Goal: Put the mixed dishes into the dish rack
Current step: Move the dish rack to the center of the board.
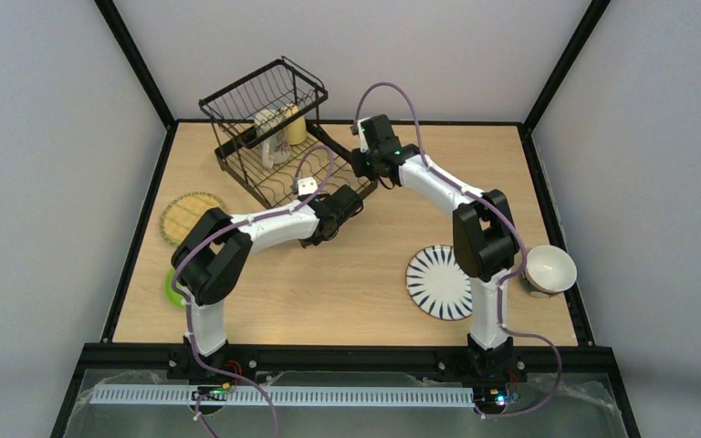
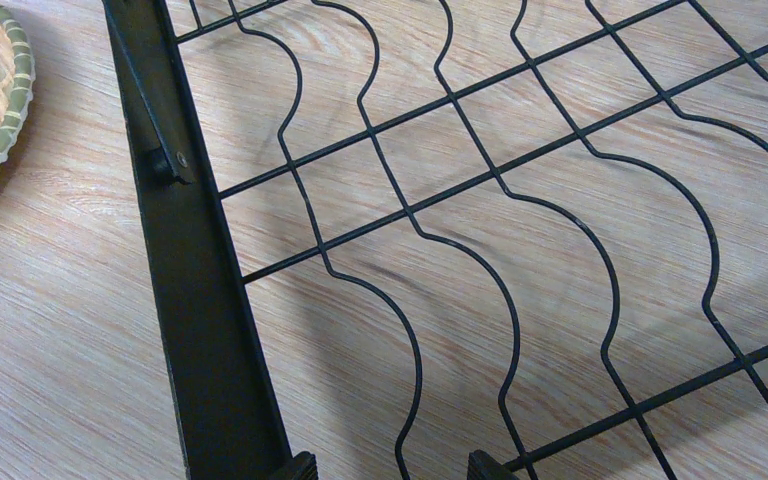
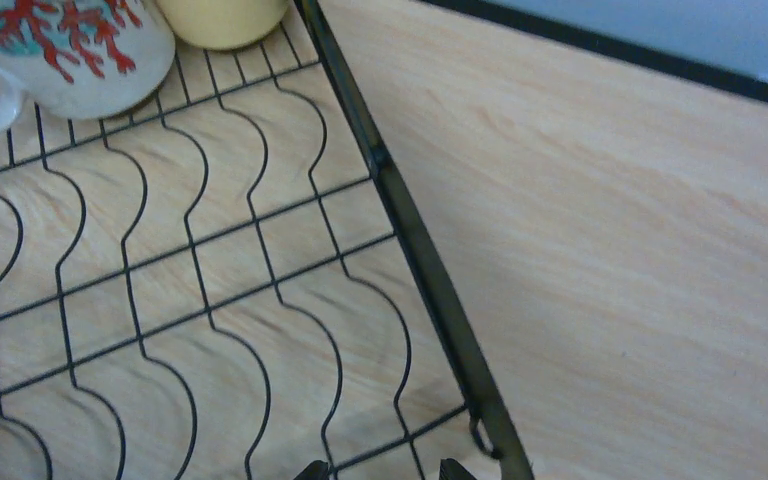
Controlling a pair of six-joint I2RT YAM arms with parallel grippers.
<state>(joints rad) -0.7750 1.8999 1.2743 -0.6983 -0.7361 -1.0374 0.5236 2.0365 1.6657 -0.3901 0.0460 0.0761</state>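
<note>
The wooden table (image 1: 347, 292) is seen from above. At 8 o'clock a green plate (image 1: 170, 288) peeks out from under the left arm's elbow. At 9 o'clock a woven plate (image 1: 190, 217) lies flat, near the rack's (image 2: 200, 300) left side bar.

The left gripper (image 2: 392, 470) hangs low over the rack's wavy plate dividers. Its fingers are spread wide and it holds nothing.

The rack sits at 11 o'clock with its raised basket at the far end. A patterned mug (image 3: 60, 50) and a yellow mug (image 3: 222, 20) rest side by side on its wire floor.

The right gripper (image 3: 382, 470) hovers over the rack's right rim, near 12 o'clock. Its fingers are partly apart with nothing between them.

A striped plate (image 1: 438, 281) lies flat at 4 o'clock. A bowl (image 1: 549, 267) sits at 3 o'clock on the table's right edge.

With both hands empty, the step in hand looks like taking hold of the rack to adjust it. Each gripper should probably rise straight up afterwards, so its fingertips clear the wires. The left arm seems best placed for the woven plate, and the right arm for the striped plate.

A flat plate gives little to pinch, so one finger likely needs to get under the rim. The plate should then stand on edge in a divider slot, well apart from the mugs. Only one arm should then be over the rack at a time.
</note>
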